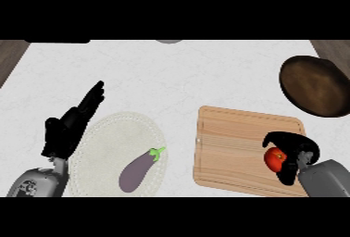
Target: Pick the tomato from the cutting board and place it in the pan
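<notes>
Grasp stage. The right hand (pixel 297 144) curls round the tomato (pixel 275 158), low over the cutting board (pixel 232 139) beneath it. The next move calls for a lift and a carry to the pan (pixel 314 85), just beyond the fingers. The left hand (pixel 68 128) rests open, far aside.

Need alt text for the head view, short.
The robot's right hand curls round a red tomato over the wooden cutting board at lower right; the dark pan sits beyond it at upper right. The open left hand rests at left beside a white placemat with an eggplant on it.
</notes>
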Controlling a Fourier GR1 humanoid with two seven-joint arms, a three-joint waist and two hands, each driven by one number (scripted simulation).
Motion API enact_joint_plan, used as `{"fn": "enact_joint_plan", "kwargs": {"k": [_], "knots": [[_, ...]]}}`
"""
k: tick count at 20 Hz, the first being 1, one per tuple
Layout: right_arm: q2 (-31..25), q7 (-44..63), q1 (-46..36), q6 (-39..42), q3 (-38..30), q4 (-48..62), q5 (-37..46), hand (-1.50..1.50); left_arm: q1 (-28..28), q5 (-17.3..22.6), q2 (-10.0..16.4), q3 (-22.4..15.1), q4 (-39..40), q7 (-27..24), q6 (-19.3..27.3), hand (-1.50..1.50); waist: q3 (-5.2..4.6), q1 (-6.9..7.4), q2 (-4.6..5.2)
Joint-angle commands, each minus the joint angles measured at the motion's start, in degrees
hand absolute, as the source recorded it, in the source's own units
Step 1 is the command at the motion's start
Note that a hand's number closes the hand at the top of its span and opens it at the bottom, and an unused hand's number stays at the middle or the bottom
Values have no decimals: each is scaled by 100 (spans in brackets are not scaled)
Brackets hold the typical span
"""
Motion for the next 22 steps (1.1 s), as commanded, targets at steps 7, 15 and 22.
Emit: {"fn": "enact_joint_plan", "kwargs": {"k": [7, 15, 22], "knots": [[908, 620, -200, -1313, -315, -726, 712, 150, 143, -12, -36, 123, -131, -5, -200, 0, 86, 31, 58], [1560, 1986, -1521, -3653, -92, -1107, 2992, 150, 105, 59, 108, 206, -96, -104, -378, 0, 77, 177, 43], [1970, 2088, -2036, -4772, -97, -502, 4156, 150, -102, 34, -46, 297, 212, -128, -343, 0, 84, 61, 86]]}}
